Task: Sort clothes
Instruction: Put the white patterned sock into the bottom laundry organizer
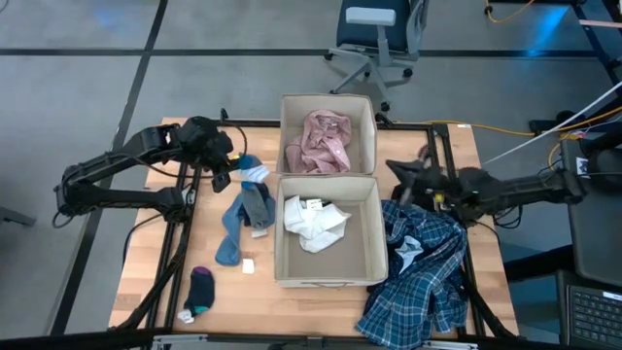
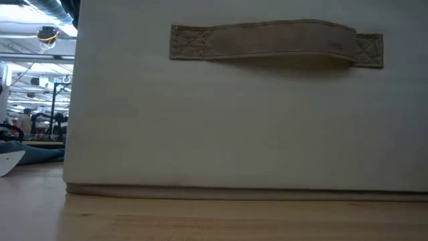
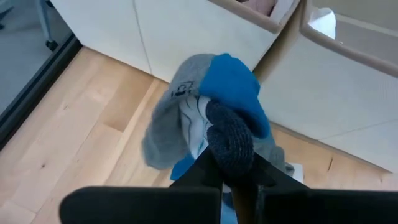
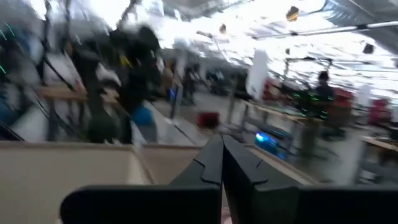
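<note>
My left gripper [image 1: 231, 167] is shut on the dark end of a sock [image 3: 211, 106], beside the far bin's left wall. More socks [image 1: 243, 219] trail from there toward the near edge, and a dark sock [image 1: 199, 287] lies alone at the near left. A pink shirt [image 1: 326, 141] fills the far bin [image 1: 289, 107]. A white top [image 1: 313, 224] lies in the near bin [image 1: 282, 267]. The blue-white plaid shirt [image 1: 418, 277] is heaped right of the near bin. My right gripper [image 1: 397, 175] is shut and empty above the shirt's far end. My left gripper pinches a dark grey knitted sock end [image 3: 231, 144] between its two fingers, with blue and grey socks bunched right in front of it. The fingers slant down from the table's left side. The sock hangs from the fingertips above the wooden top.
The two beige bins stand one behind the other in the table's middle; the near bin's wall with its strap handle [image 2: 274, 43] fills the low view. A small white tag [image 1: 249, 264] lies on the wood. An office chair [image 1: 374, 39] stands beyond the far edge.
</note>
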Tool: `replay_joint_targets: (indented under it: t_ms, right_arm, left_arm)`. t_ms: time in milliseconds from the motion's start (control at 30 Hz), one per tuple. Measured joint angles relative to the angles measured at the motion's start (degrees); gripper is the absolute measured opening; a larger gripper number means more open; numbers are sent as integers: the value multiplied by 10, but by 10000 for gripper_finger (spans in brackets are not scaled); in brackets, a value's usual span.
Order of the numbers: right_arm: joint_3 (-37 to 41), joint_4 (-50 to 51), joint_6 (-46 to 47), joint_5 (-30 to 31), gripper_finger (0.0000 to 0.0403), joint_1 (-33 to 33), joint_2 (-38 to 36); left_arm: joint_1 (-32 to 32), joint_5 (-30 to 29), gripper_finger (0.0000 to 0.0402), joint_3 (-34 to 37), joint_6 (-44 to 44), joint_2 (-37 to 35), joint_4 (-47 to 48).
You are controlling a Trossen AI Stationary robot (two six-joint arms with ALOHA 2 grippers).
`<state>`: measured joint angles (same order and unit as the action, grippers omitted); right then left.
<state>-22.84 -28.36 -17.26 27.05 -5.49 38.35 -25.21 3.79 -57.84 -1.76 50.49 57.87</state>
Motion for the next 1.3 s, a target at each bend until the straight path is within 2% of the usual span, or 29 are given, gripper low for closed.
replay_joint_targets:
  t_ms: [167, 367, 500, 633, 733, 867, 1067, 1300]
  right_arm:
    - [-117, 6, -17, -12, 7, 51, 190]
    - [-269, 21, -17, -106, 7, 103, 395]
    - [-367, 27, -22, -128, 7, 106, 501]
    - [-456, 82, -46, -131, 7, 104, 574]
    - [-504, 143, -51, -132, 7, 103, 592]
    - [-532, 218, -55, -132, 7, 103, 576]
    - [-535, 310, -56, -121, 7, 92, 495]
    - [-534, 496, -27, -94, 7, 71, 395]
  left_arm:
    - [0, 0, 8, 0, 2, -1, 0]
    - [0, -1, 9, 0, 9, -1, -2]
    - [0, -2, 9, 0, 11, -1, -2]
    - [0, -2, 10, 0, 19, -2, 0]
    - [2, 3, 10, 0, 25, -9, -13]
    - [17, 30, 10, 0, 28, -42, -71]
    - [49, 83, 9, 0, 23, -82, -213]
    - [96, 107, 4, 2, 19, -74, -324]
